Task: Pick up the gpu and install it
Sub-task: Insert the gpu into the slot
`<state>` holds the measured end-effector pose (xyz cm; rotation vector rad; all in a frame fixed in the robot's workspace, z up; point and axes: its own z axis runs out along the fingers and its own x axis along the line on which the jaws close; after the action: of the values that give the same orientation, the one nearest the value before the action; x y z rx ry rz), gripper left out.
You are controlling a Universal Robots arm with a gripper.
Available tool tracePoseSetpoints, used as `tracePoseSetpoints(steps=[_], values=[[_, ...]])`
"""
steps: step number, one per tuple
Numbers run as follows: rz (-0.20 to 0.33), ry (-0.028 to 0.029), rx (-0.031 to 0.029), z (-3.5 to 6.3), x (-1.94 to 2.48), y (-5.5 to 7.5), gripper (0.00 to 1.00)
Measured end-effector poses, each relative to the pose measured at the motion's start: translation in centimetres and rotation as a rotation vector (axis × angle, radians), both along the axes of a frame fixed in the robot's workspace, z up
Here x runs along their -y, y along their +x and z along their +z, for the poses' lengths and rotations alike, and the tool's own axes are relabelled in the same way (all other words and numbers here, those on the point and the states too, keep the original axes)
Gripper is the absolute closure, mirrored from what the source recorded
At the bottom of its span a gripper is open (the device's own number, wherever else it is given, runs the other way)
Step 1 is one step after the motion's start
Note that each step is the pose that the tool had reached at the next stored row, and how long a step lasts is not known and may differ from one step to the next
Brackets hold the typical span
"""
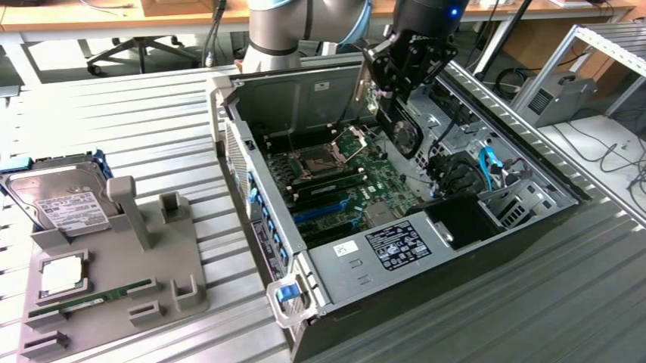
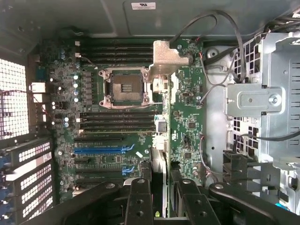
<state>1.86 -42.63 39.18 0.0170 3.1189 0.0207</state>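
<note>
Over the open computer case [image 1: 333,261] my gripper [image 1: 404,72] is shut on the gpu [image 1: 403,134]. The black card hangs on edge below the fingers, its round fan facing the exterior view's front left and a silver bracket [image 1: 361,83] on its end. It is held clear above the green motherboard [image 1: 349,178], near the case's far wall. In the wrist view the gpu [image 2: 159,168] shows edge-on between my black fingers [image 2: 139,199], over the motherboard [image 2: 187,93] and beside the blue expansion slots [image 2: 101,151].
A CPU socket [image 2: 124,86] with its raised metal latch and black memory slots sit on the board. Drive cage and cables [image 1: 495,178] fill the case's right side. On the exterior view's left a grey fixture [image 1: 151,249] holds a hard drive [image 1: 56,200], a CPU [image 1: 63,276] and a RAM stick [image 1: 91,296].
</note>
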Motion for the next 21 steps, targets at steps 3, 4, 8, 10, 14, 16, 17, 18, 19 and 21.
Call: tracePoseSetpoints(steps=[3,4,8,10,14,16,17,18,19,21], values=[[0.016,0.0000,0.0000,0.00,0.00,0.00,0.74],[0.020,0.0000,0.0000,0.00,0.00,0.00,0.74],[0.032,0.0000,0.0000,0.00,0.00,0.00,0.74],[0.039,0.0000,0.0000,0.00,0.00,0.00,0.74],[0.075,0.0000,0.0000,0.00,0.00,0.00,0.74],[0.089,0.0000,0.0000,0.00,0.00,0.00,0.74],[0.097,0.0000,0.0000,0.00,0.00,0.00,0.74],[0.107,0.0000,0.0000,0.00,0.00,0.00,0.74],[0.120,0.0001,0.0001,0.00,0.00,0.00,0.74],[0.142,0.0000,0.0000,0.00,0.00,0.00,0.74]])
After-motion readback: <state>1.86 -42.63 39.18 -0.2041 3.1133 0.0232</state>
